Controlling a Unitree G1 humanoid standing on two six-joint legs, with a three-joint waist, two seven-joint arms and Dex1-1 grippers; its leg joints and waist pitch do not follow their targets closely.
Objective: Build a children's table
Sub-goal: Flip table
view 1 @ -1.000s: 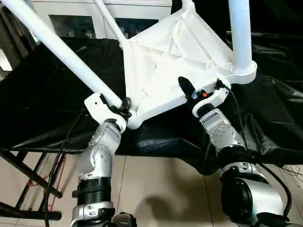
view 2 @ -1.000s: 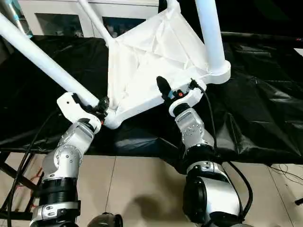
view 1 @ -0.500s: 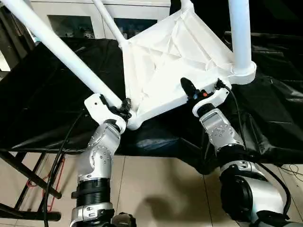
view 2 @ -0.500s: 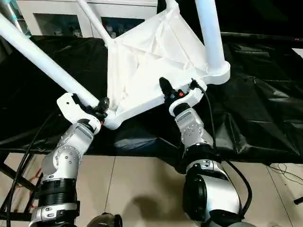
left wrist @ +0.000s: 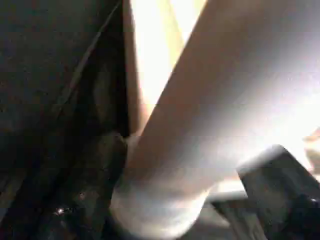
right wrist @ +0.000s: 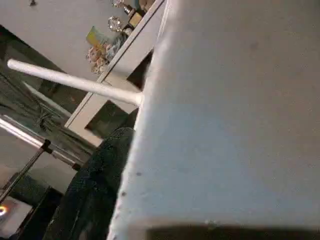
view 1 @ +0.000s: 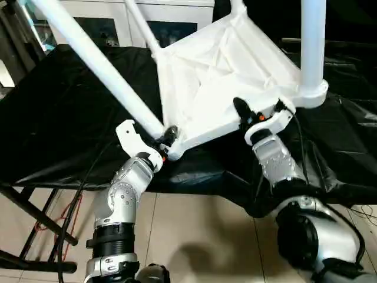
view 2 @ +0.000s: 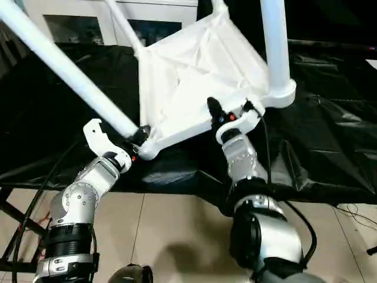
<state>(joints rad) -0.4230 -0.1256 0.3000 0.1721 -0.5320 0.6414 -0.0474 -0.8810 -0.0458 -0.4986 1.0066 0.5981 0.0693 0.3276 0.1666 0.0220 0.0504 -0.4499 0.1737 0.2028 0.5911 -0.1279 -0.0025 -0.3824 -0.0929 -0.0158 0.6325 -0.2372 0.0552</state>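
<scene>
Item: near-left leg (view 1: 100,71), long axis slanting up-left from the tabletop (view 1: 218,76) corner socket. Your left gripper (view 1: 165,138) spans its base, grip unclear; your right gripper (view 1: 250,115) clamps the near edge.

The surface (view 1: 65,112) is draped in wrinkled black sheeting that hangs over its near edge above a tiled floor (view 1: 200,236). On it lies the white tabletop (view 1: 218,82), ribbed underside up, its near edge by the surface's front edge, legs rising from corner sockets
</scene>
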